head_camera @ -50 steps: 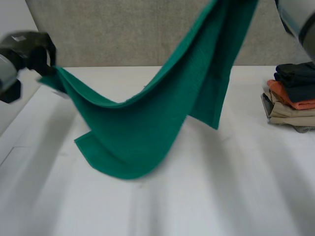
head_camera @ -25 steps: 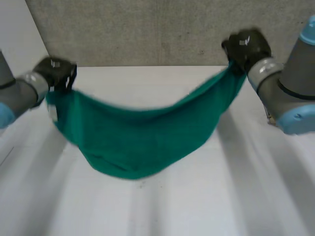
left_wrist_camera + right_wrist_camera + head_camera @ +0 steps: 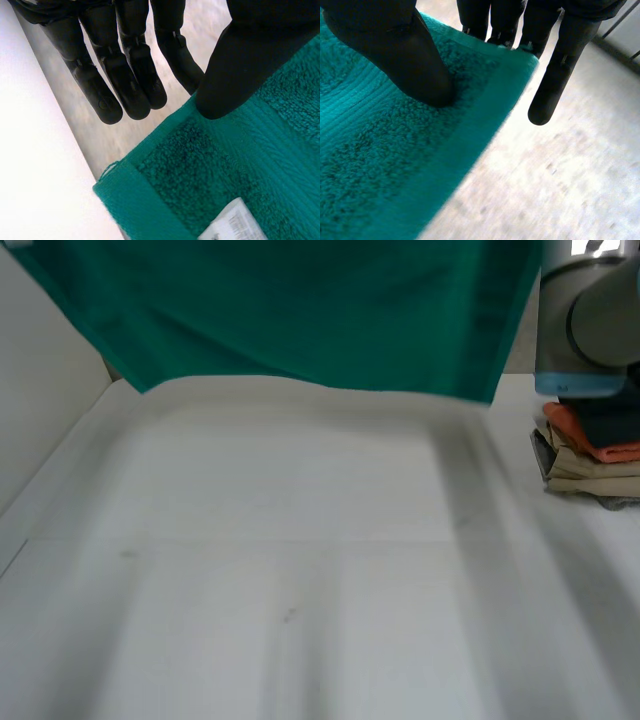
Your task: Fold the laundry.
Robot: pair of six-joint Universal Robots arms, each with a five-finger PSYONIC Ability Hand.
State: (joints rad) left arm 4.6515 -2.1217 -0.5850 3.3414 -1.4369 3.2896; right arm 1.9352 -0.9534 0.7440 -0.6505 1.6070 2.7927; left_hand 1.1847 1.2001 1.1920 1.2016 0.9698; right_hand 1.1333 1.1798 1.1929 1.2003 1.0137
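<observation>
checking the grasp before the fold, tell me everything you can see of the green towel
The green terry towel is held up, spread wide above the white table. It has a flat woven border and a white label near one corner. The left robot hand and right robot hand each pinch a corner.

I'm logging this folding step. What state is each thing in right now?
Towel: held up, spread wide, hanging unfolded.
Left hand: shut, thumb pinching the towel near a corner.
Right hand: shut, thumb pinching the towel near a corner.
Pile of clothes: folded, stacked on the table.
</observation>
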